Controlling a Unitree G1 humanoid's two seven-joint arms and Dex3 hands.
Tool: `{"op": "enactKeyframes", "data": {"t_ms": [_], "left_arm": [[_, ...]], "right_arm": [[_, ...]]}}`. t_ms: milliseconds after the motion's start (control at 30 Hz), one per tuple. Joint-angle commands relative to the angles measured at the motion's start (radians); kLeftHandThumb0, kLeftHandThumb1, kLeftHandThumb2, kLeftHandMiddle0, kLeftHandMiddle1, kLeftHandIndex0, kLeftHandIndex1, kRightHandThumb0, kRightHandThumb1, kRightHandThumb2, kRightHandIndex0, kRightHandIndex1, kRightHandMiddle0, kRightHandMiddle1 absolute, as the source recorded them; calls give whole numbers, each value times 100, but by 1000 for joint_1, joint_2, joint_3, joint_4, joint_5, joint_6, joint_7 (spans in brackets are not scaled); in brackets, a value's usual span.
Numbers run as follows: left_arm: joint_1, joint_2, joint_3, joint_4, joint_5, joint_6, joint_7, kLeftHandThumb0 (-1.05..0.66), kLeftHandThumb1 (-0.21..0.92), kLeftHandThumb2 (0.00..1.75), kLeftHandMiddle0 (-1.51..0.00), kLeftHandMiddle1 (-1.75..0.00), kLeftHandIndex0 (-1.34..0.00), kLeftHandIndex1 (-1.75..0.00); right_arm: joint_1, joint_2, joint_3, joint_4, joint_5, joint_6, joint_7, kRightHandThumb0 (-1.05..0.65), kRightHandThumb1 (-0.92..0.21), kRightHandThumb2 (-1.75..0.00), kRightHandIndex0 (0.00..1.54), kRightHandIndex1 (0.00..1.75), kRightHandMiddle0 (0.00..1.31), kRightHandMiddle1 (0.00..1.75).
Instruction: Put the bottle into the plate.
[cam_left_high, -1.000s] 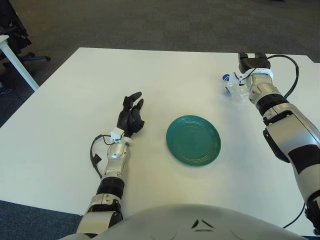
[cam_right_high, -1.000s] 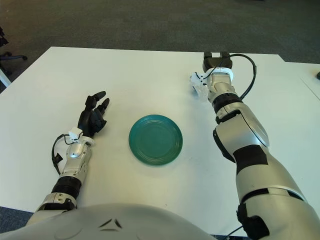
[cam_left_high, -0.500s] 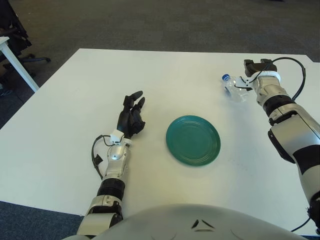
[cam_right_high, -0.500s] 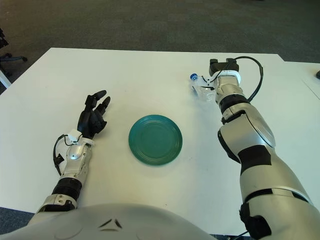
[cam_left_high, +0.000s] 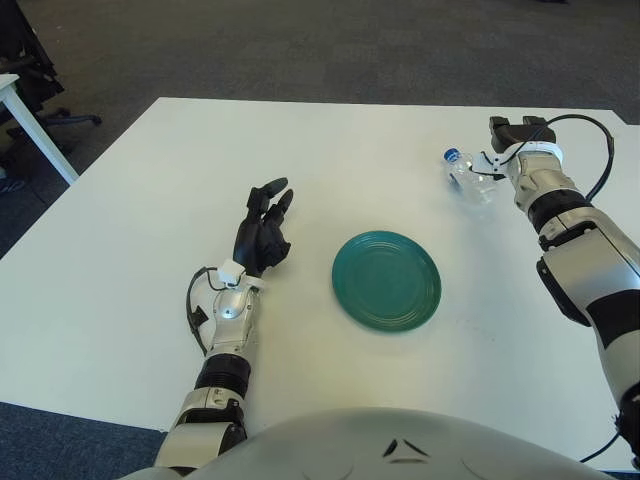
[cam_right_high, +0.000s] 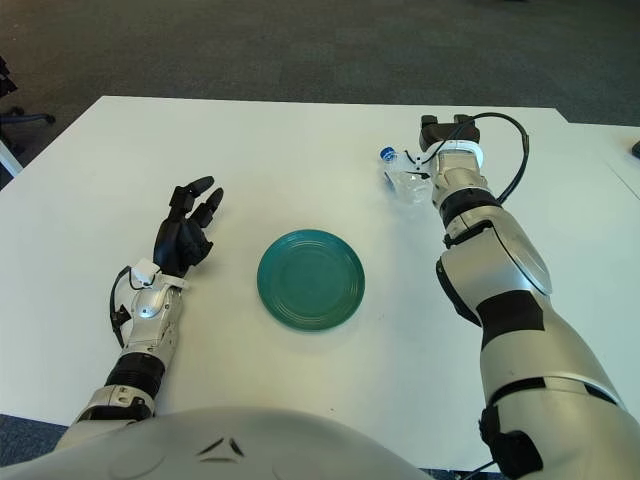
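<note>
Reaching my right hand (cam_left_high: 518, 133) beside the lying bottle (cam_left_high: 468, 178), grip unclear; my left hand (cam_left_high: 262, 228) spreads left of the plate (cam_left_high: 387, 280) on the table (cam_left_high: 330, 150).

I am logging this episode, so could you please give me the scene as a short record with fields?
surface: white table
target: round teal plate, near the table's middle, nothing on it
object: clear plastic bottle with a blue cap, lying on its side, far right of the plate
right hand: right hand beside the bottle on its right; grasp cannot be told
left hand: left hand left of the plate, fingers spread, holding nothing
task state: bottle not yet in the plate
</note>
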Motion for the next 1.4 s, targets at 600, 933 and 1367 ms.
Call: {"op": "enactKeyframes", "data": {"t_ms": [600,933,1367], "left_arm": [[83,-37,13,96,-38,-50,-30,-68,92,102,-44,-2,0,-100],[93,-43,11,87,-27,-37,-18,-68,92,101,-45,-2,-1,-101],[117,-39,2,44,23,3,46,-68,92,101,-45,-2,0,-100]], "right_arm": [[27,42,-64,14,61,-13,-52,-105,-92,-70,8,2,0,0],[42,68,-88,22,78,-13,-67,-105,-92,-69,9,2,0,0],[73,105,-118,22,113,-14,-81,-105,-92,-66,6,0,0,0]]}}
